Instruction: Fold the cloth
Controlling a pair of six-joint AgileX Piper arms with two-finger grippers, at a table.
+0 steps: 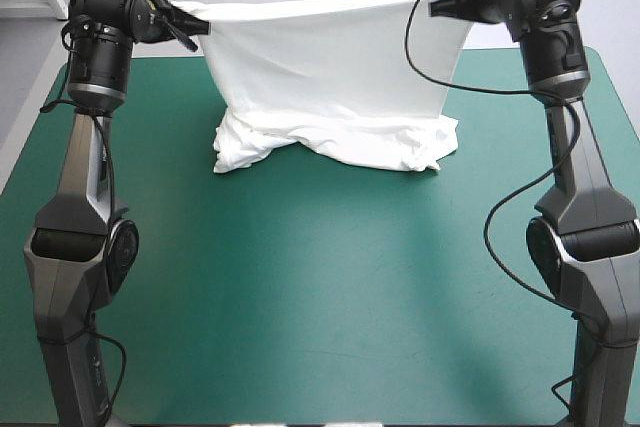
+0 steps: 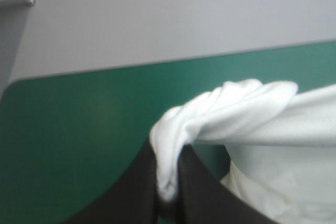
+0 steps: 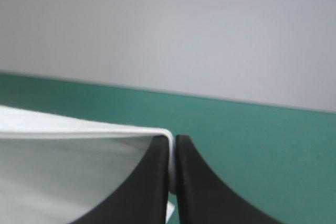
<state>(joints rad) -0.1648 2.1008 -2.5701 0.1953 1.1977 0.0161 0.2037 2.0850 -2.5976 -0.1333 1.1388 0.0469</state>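
The white T-shirt (image 1: 330, 77) hangs stretched between both raised arms over the far half of the teal-green table, its lower part bunched on the cover. My left gripper (image 1: 192, 29) is shut on the T-shirt's upper left corner; in the left wrist view a bunched wad of T-shirt (image 2: 220, 114) comes out from between the black fingers (image 2: 136, 192) of the left gripper (image 2: 168, 190). My right gripper (image 1: 440, 7) is shut on the upper right corner; in the right wrist view the taut T-shirt edge (image 3: 79, 135) runs into the nearly closed right gripper (image 3: 172, 145).
The teal-green table cover (image 1: 320, 277) spreads bare in front of the hanging T-shirt. The table's far edge (image 2: 157, 64) lies just beyond the grippers.
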